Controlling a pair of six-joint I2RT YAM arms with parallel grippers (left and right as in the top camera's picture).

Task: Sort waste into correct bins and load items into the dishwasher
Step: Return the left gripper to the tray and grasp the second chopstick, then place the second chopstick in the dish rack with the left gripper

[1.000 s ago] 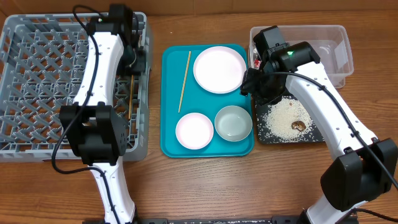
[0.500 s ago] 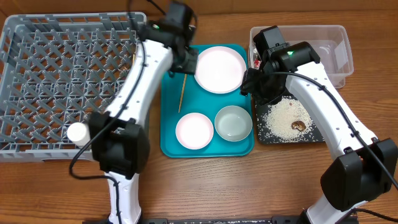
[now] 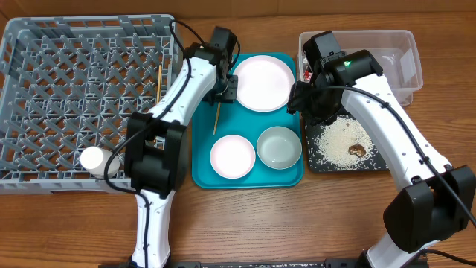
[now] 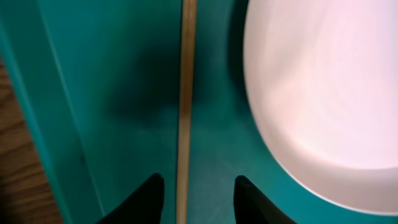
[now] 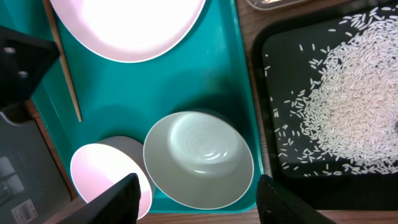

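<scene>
My left gripper (image 3: pixel 224 91) hangs low over the teal tray (image 3: pixel 204 160), open, with its fingers either side of a wooden chopstick (image 4: pixel 185 93) that lies flat on the tray. The round white plate (image 3: pixel 262 82) lies just to its right and also shows in the left wrist view (image 4: pixel 323 87). A second chopstick (image 3: pixel 158 77) lies in the grey rack (image 3: pixel 44 74), and a white cup (image 3: pixel 92 158) stands there too. My right gripper (image 5: pixel 198 200) is open and empty above the grey-green bowl (image 5: pixel 199 158), with the pale-pink bowl (image 5: pixel 102 177) beside it.
The black tray (image 3: pixel 316 160) holds loose rice (image 3: pixel 338 138) and a brown lump (image 3: pixel 356 150). The clear tub (image 3: pixel 405 56) stands behind it, partly hidden by my right arm, with a bit of red (image 3: pixel 305 74) at its left end.
My left arm has swung from the rack's right edge over to the teal tray and come down round the chopstick there. The right arm has not moved.
</scene>
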